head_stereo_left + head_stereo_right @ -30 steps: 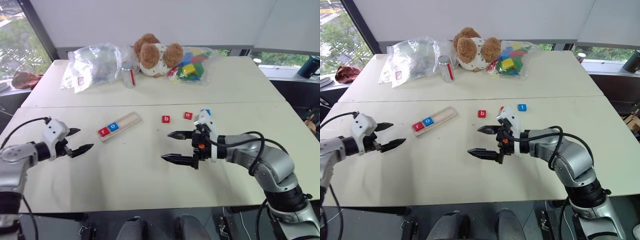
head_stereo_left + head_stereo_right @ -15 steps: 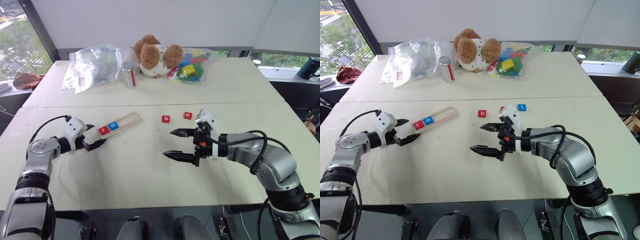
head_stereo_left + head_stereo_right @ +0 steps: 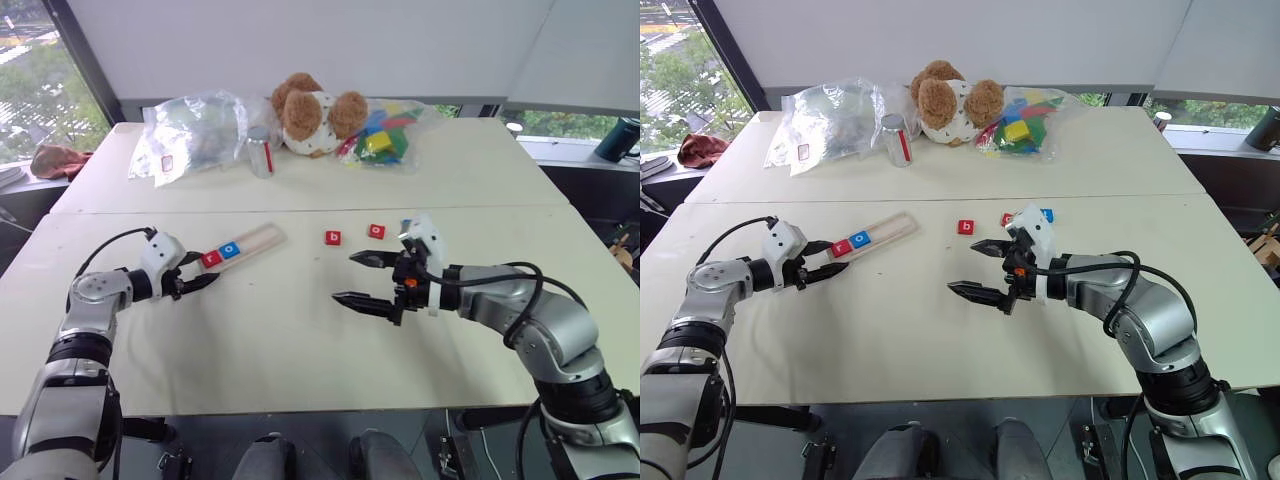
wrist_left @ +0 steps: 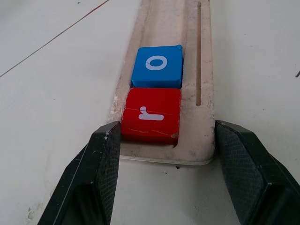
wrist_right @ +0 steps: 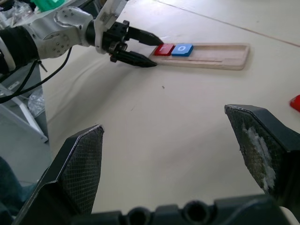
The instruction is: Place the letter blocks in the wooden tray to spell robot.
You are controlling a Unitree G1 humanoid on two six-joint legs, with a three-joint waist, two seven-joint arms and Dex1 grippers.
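- The pale table [image 3: 300, 340] carries everything. Bagged toys and a plush bear sit well back at its twelve o'clock edge, away from the work.
- The wooden tray [image 3: 262, 238] lies left of centre, its long axis running from eight o'clock to two o'clock. The two slots at the eight o'clock end are filled and the three toward two o'clock are bare.
- The left gripper [image 3: 205, 270] is at the tray's eight o'clock end. Its two black fingers press against the tray's long sides, so it appears clamped on the wood and not on a tile.
- The right gripper [image 3: 344, 277] hangs above the table with its fingers spread wide and nothing between them. The tray's free slots lie toward its ten o'clock.
- The red b tile [image 3: 332, 237] lies flat at roughly twelve o'clock from the right gripper, nearer to it than to the left. It is likely the next pick.
- The red o tile [image 3: 376, 231] lies at one o'clock from that gripper. A blue tile [image 3: 1045, 214] sits just beyond, its letter too small to read.
- In the tray, the red r tile [image 4: 151, 114] and the blue o tile [image 4: 157, 65] touch edge to edge, white letters up.
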